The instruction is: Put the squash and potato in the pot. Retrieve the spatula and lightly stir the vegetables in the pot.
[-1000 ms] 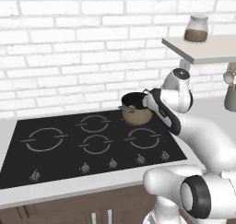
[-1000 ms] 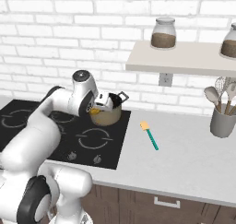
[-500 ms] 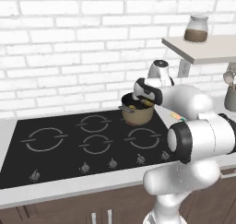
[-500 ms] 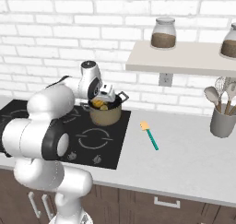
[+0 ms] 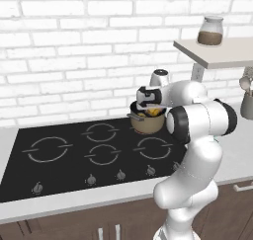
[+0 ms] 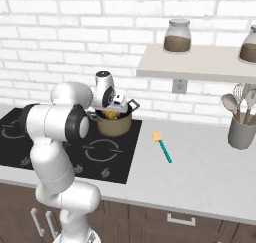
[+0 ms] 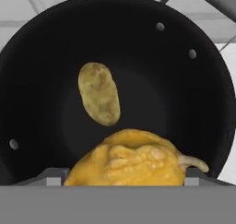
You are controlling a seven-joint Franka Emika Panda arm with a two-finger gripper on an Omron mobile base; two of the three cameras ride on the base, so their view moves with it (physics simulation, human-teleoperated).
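The tan-brass pot (image 5: pixel 148 126) (image 6: pixel 116 128) stands on the back right burner of the black cooktop. My gripper (image 5: pixel 150 108) (image 6: pixel 113 110) (image 7: pixel 124 174) hangs just over its mouth, pointing down, shut on the bright yellow squash (image 5: pixel 154 113) (image 6: pixel 111 115) (image 7: pixel 138 162). The squash sits between the two fingertips (image 7: pixel 56 175) at rim height. Below it, the brown potato (image 7: pixel 99 94) lies on the pot's dark floor (image 7: pixel 184 89). The spatula (image 6: pixel 162 147), teal-handled with a yellow blade, lies flat on the counter to the right of the pot.
A grey utensil cup (image 6: pixel 241 132) (image 5: pixel 247 103) with spoons and a whisk stands at the counter's far right. A shelf (image 6: pixel 200 67) with glass jars (image 6: pixel 177 37) hangs on the brick wall above the counter. The cooktop (image 5: pixel 64 150) stretches left of the pot.
The arm has swung its elbow around, and the hand has moved from the pot's side to right over its mouth, carrying the squash. The pot and spatula stay put.
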